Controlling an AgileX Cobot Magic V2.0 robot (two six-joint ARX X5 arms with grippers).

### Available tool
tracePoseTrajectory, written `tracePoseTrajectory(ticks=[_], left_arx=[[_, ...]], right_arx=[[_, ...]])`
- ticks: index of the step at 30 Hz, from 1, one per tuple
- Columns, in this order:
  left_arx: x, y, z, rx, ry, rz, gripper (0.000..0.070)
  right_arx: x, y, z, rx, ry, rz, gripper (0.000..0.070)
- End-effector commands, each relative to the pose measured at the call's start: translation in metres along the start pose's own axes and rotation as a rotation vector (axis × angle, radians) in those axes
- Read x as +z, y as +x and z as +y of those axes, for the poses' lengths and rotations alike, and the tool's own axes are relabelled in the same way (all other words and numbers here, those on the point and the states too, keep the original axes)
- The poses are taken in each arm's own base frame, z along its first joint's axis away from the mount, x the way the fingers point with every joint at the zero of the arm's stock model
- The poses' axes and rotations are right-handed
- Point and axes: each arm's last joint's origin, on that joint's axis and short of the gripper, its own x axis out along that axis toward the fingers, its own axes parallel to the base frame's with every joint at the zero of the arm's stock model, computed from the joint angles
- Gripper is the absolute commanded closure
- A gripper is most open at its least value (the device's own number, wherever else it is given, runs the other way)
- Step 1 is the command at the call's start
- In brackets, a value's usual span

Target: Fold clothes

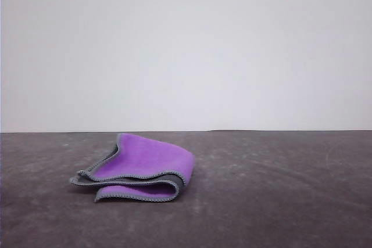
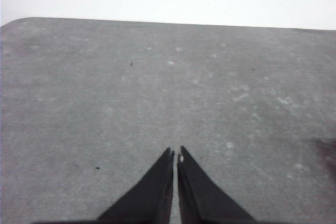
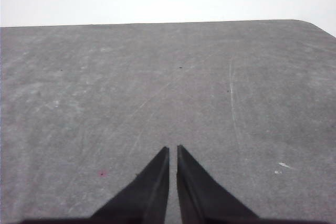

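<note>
Cloth [image 1: 142,164]: soft, matt, fleecy purple face, dark grey reverse, stitched light grey edging. Counter [image 1: 279,201]: matt dark grey, scuffed, scratched. Left hand [image 2: 175,157] and right hand [image 3: 173,150]: matt black fingers.

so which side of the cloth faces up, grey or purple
Purple. The cloth lies folded on the table, its purple face on top; dark grey shows only between the layers.
</note>
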Motion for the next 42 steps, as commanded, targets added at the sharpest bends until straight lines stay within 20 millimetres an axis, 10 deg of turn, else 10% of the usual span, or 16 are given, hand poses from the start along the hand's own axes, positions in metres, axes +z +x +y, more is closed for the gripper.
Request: tracePoseTrajectory(ticks=[1,42], left_arx=[[-0.0069,0.0019,0.0006,0.005,0.01,0.023,0.07],[-0.0069,0.0019,0.0006,0.005,0.01,0.023,0.07]], right_arx=[[-0.0006,0.0006,-0.0003,-0.003,0.0,-0.005,0.0676],[-0.0006,0.0006,-0.0003,-0.003,0.0,-0.005,0.0676]])
